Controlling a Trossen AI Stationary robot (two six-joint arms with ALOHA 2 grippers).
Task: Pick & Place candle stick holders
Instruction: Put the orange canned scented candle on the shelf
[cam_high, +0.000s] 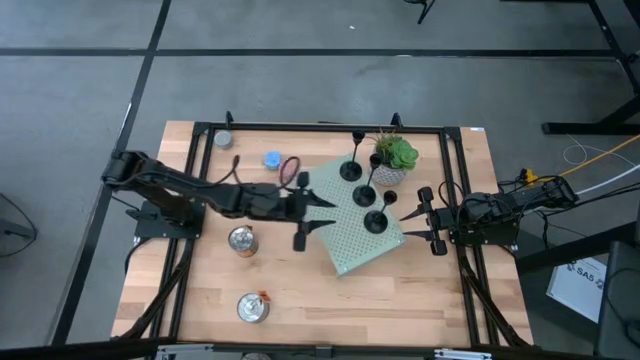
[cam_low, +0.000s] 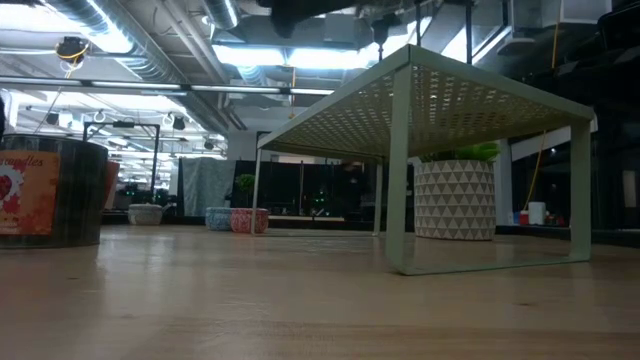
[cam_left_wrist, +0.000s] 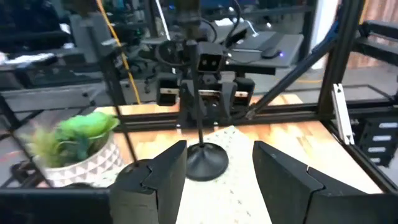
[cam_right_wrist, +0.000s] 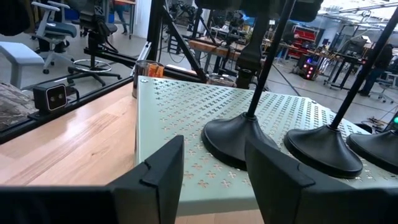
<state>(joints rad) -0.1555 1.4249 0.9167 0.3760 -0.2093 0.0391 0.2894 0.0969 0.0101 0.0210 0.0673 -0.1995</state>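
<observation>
Here, three black candle stick holders stand on the pale green perforated rack mid-desk.
No label reads clearly; the tin's orange print is cut off. The left gripper hovers at the rack's left edge, fingers parted, holding nothing. The right gripper waits at its right edge, likewise open, empty. The potted plant stands at the rack's far corner.

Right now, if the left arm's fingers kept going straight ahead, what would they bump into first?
Probably the nearest candle stick holder on the green perforated shelf: it stands right between the left gripper's open fingers. Depth is hard to judge.
</observation>
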